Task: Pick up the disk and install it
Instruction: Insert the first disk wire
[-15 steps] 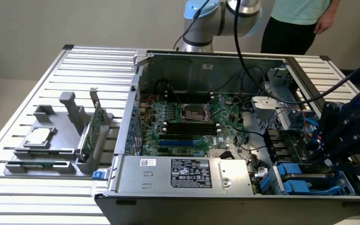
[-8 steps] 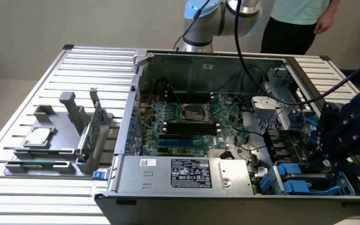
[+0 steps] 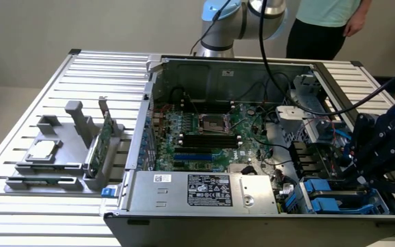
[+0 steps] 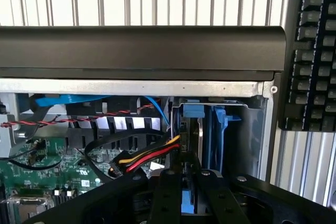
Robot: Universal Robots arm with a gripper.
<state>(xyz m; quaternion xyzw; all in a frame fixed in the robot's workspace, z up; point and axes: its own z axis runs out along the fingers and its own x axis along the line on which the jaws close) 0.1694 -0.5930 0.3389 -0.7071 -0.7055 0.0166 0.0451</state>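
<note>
The black gripper's [image 4: 190, 195] jaws clench the disk [image 4: 202, 148], a flat silver-grey metal drive in bright blue plastic rails. It stands on edge, long axis running straight out from the jaws into the drive bay at the open black computer case's [image 3: 252, 226] corner.

The exterior view looks down from high above one long edge of the desk [image 3: 19, 154], taking in the whole open computer case [image 3: 252, 154], with a person [image 3: 324, 23] standing beyond the far edge. The wrist view looks down from close above on that case's corner and its black rim [image 4: 142, 51]. Both views share the blue drive bay [image 3: 328, 198] [image 4: 210, 129] and the green motherboard [image 3: 204, 139] [image 4: 37, 179].
</note>
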